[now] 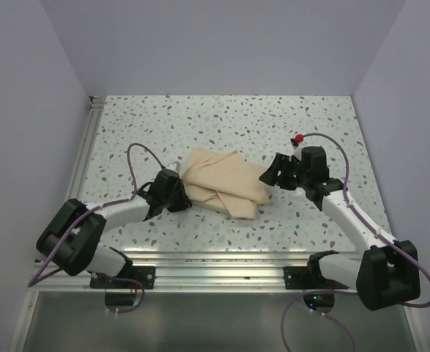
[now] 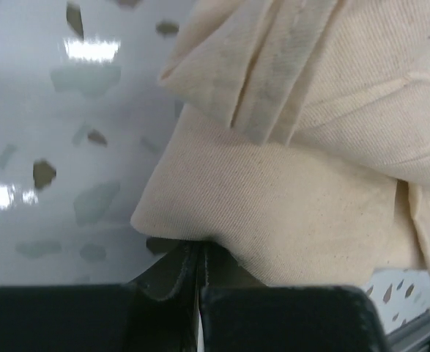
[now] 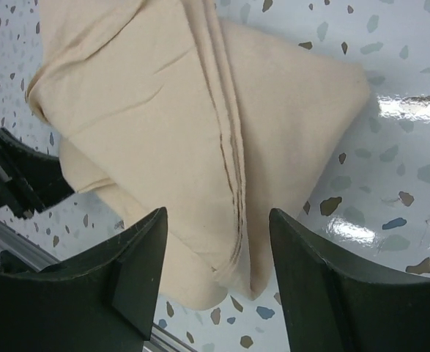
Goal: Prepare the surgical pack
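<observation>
The left gripper [image 2: 198,268] has its jaws shut tight against the near edge of the tan cloth bundle [image 1: 222,183]. I cannot tell whether any fold is pinched; if none is, a pull would come away bare. Beyond those jaws the bundle lies on the worktop [image 1: 310,125], one corner below and ahead of the open jaws of the right gripper [image 3: 216,227]. Closing on that corner may catch only 1 layer, so a lift could unfold the pack.

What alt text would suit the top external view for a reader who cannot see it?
A folded tan cloth bundle lies in the middle of a speckled table between two robot arms. The left gripper is shut on the bundle's left edge, and the right gripper stands open at its right corner.
</observation>
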Controlling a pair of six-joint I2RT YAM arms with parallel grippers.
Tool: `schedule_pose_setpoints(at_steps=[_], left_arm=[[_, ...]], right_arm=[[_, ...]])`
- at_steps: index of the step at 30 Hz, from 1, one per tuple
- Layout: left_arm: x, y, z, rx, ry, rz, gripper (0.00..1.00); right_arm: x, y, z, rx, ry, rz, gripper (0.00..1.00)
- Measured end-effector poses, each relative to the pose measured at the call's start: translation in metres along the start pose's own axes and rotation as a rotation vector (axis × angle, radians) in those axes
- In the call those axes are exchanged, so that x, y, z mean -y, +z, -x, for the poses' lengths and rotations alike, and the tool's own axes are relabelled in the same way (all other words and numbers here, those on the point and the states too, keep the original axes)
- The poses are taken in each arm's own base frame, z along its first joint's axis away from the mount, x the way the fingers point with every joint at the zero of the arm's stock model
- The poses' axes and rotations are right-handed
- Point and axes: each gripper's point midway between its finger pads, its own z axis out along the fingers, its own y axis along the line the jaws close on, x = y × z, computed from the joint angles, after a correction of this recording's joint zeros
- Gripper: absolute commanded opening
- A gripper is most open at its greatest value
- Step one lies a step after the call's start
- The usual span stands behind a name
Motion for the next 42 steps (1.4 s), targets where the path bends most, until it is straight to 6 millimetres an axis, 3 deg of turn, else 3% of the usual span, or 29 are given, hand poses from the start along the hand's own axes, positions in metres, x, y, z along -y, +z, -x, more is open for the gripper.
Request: schedule_pose_setpoints(at_steps=[4, 11, 15, 18, 29, 35, 42], left_arm=[[0.015, 0.023, 0.045, 0.064, -0.018, -0.007, 0.00], [0.055, 0.051, 0.145, 0.213, -0.036, -0.107, 0.03], [0.058, 0.054, 0.173, 0.224, -0.051, -0.190, 0.03], [0.047, 0.051, 0.169, 0.206, -0.064, -0.203, 0.04], [0.047, 0.038, 0.078, -0.080, -0.073, -0.363, 0.02], [0.061, 0.041, 0.056, -0.200, -0.109, -0.489, 0.00], [0.057, 0.053, 0.033, -0.305, -0.166, -0.524, 0.00]], right_arm=[[-0.007, 0.001, -0.006, -0.022, -0.042, 0.011, 0.61], [-0.042, 0.014, -0.008, -0.078, -0.215, 0.029, 0.62], [-0.063, 0.034, -0.001, -0.131, -0.324, -0.013, 0.66], [-0.073, 0.053, 0.009, -0.149, -0.399, -0.068, 0.73], [-0.076, 0.096, 0.001, -0.249, -0.608, -0.304, 0.73], [-0.076, 0.105, 0.001, -0.267, -0.701, -0.417, 0.72], [-0.060, 0.118, 0.004, -0.278, -0.761, -0.538, 0.68]])
